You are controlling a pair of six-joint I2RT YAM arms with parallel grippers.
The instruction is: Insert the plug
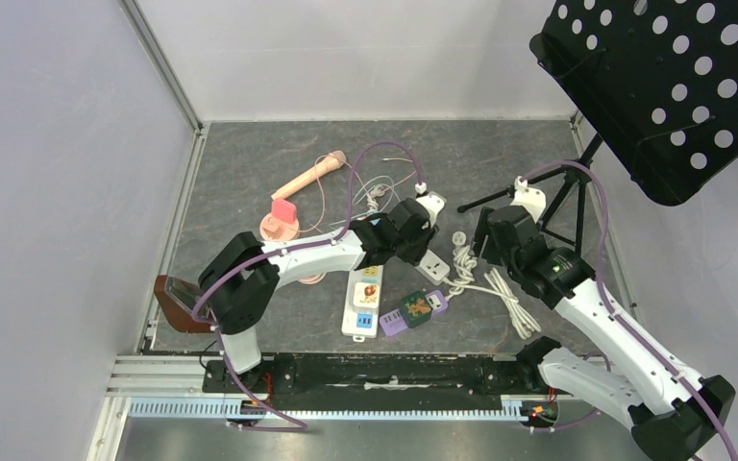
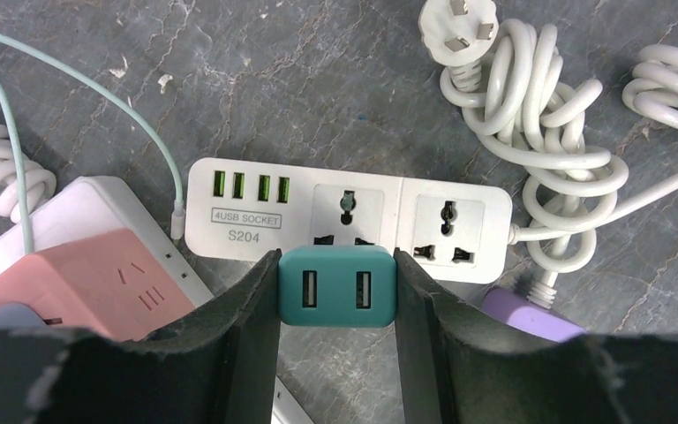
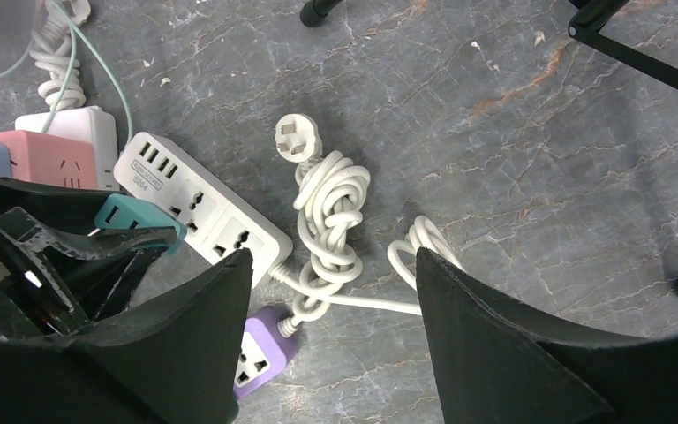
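Left end effector (image 2: 335,269) clamped, right (image 3: 333,265) spread

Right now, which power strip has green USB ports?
The white strip marked S204, nearest the left tool's teal adapter; the purple strip shows none.

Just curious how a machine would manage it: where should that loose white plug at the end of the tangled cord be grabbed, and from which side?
Probably the plug by its body's two opposite sides, coming straight down from above. It lies just beyond the cord coils, prongs facing up, so its sides look free and the prongs stay untouched.
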